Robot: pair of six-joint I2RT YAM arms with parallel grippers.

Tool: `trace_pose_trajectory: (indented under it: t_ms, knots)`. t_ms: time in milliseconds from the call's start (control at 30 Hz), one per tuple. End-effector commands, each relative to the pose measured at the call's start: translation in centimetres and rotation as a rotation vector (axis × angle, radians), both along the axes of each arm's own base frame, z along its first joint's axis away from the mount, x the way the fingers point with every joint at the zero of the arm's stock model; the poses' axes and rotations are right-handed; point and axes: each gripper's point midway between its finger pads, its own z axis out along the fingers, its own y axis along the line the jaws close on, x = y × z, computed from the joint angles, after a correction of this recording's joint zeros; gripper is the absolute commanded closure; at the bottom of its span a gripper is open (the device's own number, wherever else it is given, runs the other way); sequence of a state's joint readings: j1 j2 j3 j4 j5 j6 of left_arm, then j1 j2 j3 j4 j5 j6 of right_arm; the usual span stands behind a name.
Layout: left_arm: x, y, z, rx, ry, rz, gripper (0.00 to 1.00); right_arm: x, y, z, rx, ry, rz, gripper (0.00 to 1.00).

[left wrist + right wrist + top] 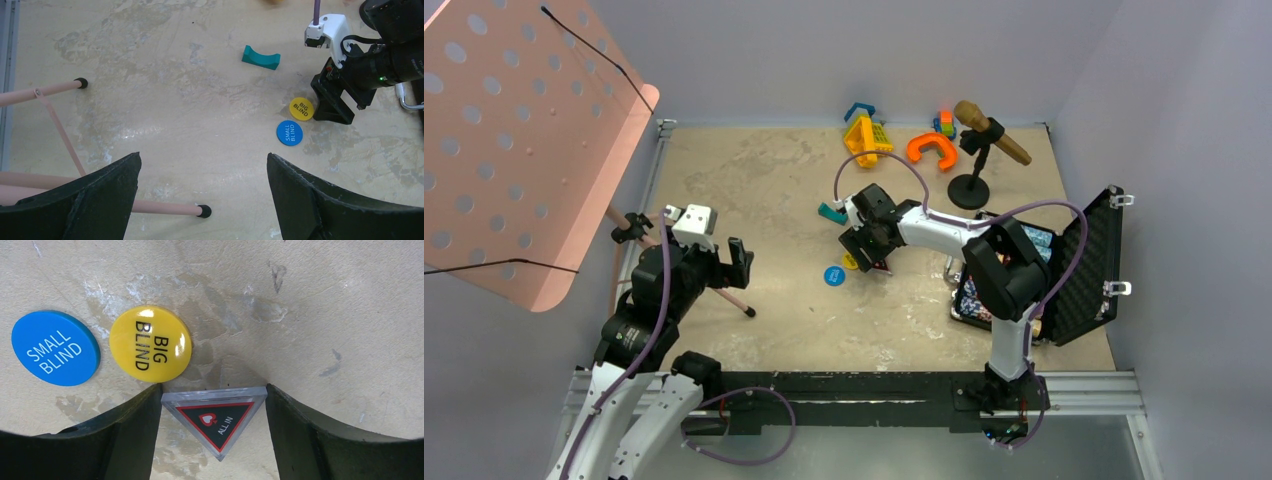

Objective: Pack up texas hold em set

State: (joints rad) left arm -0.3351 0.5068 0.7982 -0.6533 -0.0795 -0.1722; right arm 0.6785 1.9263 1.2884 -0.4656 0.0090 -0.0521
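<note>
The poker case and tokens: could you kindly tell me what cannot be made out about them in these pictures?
1. Case tray: top view, the right arm covers most of it; contents unclear.
2. ALL IN token: top and left wrist views, hidden under the right claw.
3. Grip: right wrist view, fingers meet the token's corners; pressing or merely flanking, unclear.
4. Blue token lettering: top view, too small to read.
</note>
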Motion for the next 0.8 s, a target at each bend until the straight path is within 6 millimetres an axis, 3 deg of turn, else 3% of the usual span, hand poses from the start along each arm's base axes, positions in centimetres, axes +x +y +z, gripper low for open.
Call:
trace_pose_trajectory:
  t_ms: [0, 167, 300, 467, 600, 767]
  knots:
    - [0.3, 0.0, 0.8, -0.004, -0.033, 0.003, 0.01, 0.3, -0.2, 0.1, -0.027, 0.001, -0.020, 0.33]
    - [0.3, 0.0, 0.8, -0.006, -0.033, 0.003, 0.01, 0.5, -0.1, 1.4, -0.002, -0.021, -0.038, 0.42]
    - [0.3, 0.0, 0.8, -0.006, -0.033, 0.003, 0.01, 0.7, 0.3, 4.0, 0.056, -0.057, -0.089, 0.46]
    - [0.2, 0.0, 0.9, -0.008, -0.037, 0.001, 0.01, 1.4, -1.1, 7.4, 0.078, -0.125, -0.164, 0.48]
    - [0.2, -0.1, 1.0, -0.011, -0.039, 0.000, 0.01, 2.1, -4.2, 9.3, 0.095, -0.151, -0.267, 0.50]
    - [0.1, -0.2, 1.1, -0.017, -0.044, -0.006, 0.01, 2.5, -11.3, 11.3, 0.064, -0.194, -0.441, 0.50]
